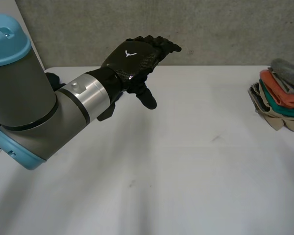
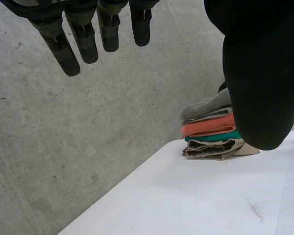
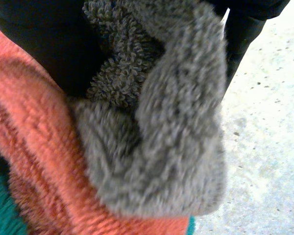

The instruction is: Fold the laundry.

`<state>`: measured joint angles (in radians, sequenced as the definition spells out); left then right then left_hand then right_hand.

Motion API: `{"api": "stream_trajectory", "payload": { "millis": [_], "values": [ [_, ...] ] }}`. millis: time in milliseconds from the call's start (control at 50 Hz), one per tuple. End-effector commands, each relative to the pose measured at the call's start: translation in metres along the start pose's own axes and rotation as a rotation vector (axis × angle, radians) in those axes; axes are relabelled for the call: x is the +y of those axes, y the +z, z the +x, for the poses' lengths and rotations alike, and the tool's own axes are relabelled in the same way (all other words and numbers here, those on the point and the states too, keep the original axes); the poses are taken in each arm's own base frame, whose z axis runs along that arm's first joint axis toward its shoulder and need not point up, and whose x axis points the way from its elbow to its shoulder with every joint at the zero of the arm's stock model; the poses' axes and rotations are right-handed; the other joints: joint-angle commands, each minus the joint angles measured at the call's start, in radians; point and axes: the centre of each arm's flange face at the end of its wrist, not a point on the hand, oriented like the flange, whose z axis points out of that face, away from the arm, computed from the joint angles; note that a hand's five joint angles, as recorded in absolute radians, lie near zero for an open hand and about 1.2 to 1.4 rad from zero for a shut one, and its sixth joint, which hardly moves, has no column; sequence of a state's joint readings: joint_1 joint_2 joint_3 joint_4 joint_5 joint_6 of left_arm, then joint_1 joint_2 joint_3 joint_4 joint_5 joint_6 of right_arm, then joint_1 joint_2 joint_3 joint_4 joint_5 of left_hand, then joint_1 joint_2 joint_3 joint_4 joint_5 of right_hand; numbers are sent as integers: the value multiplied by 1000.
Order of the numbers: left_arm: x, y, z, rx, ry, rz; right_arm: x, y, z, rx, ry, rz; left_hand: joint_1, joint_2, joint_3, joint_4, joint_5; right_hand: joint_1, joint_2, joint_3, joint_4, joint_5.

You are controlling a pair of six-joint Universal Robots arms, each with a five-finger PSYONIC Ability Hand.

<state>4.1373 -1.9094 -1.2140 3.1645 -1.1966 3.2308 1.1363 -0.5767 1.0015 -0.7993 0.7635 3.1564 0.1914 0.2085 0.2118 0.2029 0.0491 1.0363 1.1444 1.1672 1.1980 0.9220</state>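
A stack of folded towels (image 1: 279, 105) sits at the table's right edge, with a grey towel (image 1: 286, 70) on top, then orange, teal and beige ones. My left hand (image 1: 132, 56) hovers above the table (image 1: 186, 161), open, holding nothing; its fingers (image 2: 83, 44) are straight, and the stack (image 2: 213, 132) lies beyond them. My right hand (image 3: 44, 44) is at the stack's top, shut on the grey towel (image 3: 166, 122), which bunches between thumb and fingers. Under it lie the orange towel (image 3: 34, 161) and a sliver of the teal towel (image 3: 0, 210).
A grey concrete wall (image 1: 210, 29) runs along the table's far edge. My left arm (image 1: 29, 98) crosses the left edge of the table.
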Motion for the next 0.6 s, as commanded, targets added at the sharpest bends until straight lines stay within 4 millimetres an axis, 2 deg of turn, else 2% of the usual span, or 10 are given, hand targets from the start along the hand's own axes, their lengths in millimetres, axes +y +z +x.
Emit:
{"api": "stream_trajectory", "payload": {
  "millis": [20, 60, 120, 280, 360, 440, 500, 540, 580, 600],
  "values": [
    [0, 0, 4, 9, -1, 0, -30, 3, 17, 8, 45, 79, 19, 2, -1, 8, -13, 253, 145, 123, 92, 193],
    [-1, 0, 8, 19, -1, 1, -35, 1, 19, 18, 59, 78, 22, 5, 2, 11, -10, -524, -632, -655, -685, -584],
    [-3, -1, 15, 37, -1, 6, -41, -3, 15, 24, 92, 51, 19, 2, -1, 8, -13, -862, -970, -993, -1023, -922],
    [-9, -4, 34, 82, 0, 19, -80, -37, 39, 120, 140, -112, 16, -1, -4, 5, -16, -862, -970, -993, -1023, -922],
    [-11, -6, 38, 89, -2, 24, -99, -58, 50, 184, 26, -228, 13, -4, -7, 2, -19, -862, -970, -993, -1023, -922],
    [-24, -10, 37, 86, 9, 59, -124, -79, 73, 360, -234, -380, 13, -4, -7, 2, -19, -862, -970, -993, -1023, -922],
    [-35, -12, 35, 78, 20, 90, -142, -79, 85, 468, -390, -417, 13, -4, -7, 2, -19, -862, -970, -993, -1023, -922],
    [-46, -13, 31, 66, 33, 119, -152, -71, 80, 524, -476, -420, 13, -4, -7, 2, -19, -862, -970, -993, -1023, -922],
    [-55, -14, 29, 53, 43, 149, -165, -52, 62, 520, -500, -359, 13, -4, -7, 2, -19, -862, -970, -993, -1023, -922],
    [-60, -15, 27, 44, 48, 162, -182, -34, 40, 500, -520, -264, 13, -4, -7, 2, -19, -862, -970, -993, -1023, -922]
  ]
}}
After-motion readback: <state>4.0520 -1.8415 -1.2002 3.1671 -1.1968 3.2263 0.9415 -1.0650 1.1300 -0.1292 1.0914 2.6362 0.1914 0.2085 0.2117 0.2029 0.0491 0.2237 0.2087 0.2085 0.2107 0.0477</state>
